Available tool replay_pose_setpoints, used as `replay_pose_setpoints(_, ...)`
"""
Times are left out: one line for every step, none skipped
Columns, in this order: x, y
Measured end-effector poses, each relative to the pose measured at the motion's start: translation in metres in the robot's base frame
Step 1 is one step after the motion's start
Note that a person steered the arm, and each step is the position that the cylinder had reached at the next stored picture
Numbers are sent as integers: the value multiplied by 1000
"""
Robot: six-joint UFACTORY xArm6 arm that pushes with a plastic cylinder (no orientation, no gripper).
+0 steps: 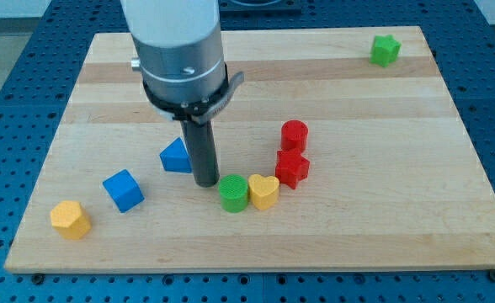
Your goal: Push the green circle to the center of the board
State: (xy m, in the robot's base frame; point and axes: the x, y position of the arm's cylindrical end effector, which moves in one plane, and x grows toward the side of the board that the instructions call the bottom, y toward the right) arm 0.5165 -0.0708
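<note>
The green circle (233,193) is a short green cylinder below the board's middle. It touches a yellow heart (263,191) on its right. My tip (207,181) rests on the board just left of the green circle, close to it or touching it. A blue triangle (177,156) lies just left of the rod.
A red cylinder (295,135) sits above a red star-shaped block (292,168), right of the yellow heart. A blue cube (123,189) and a yellow block (70,219) lie at the bottom left. A green star-shaped block (385,50) sits at the top right corner. The wooden board (357,109) lies on a blue pegboard.
</note>
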Motion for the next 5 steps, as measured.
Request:
replay_pose_setpoints(26,-5)
replay_pose_setpoints(75,-19)
replay_pose_setpoints(91,26)
replay_pose_setpoints(91,29)
replay_pose_setpoints(63,57)
